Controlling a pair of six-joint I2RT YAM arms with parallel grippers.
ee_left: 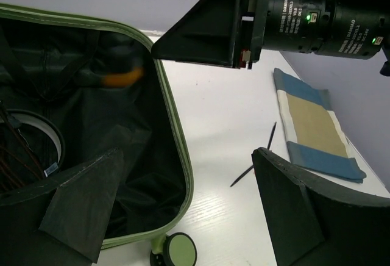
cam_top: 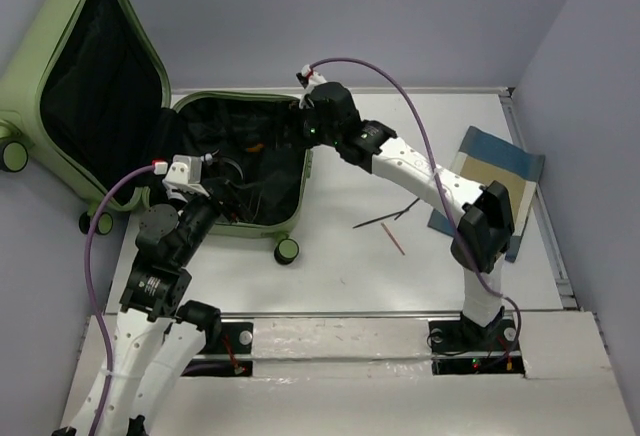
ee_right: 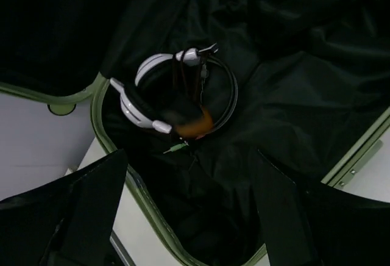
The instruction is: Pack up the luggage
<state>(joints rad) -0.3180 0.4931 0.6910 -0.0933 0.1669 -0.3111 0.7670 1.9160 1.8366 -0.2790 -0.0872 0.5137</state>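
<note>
White table (cam_top: pixel 350 266); right gripper (ee_right: pixel 189 156) above luggage (cam_top: pixel 50 48)

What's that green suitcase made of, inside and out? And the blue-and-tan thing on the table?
The luggage shell looks like hard moulded plastic, matte light green, with smooth rounded corners. Its lining seems thin black fabric: it wrinkles and shines faintly. The cloth looks like soft matte textile, lying flat; fibre unclear.
</note>
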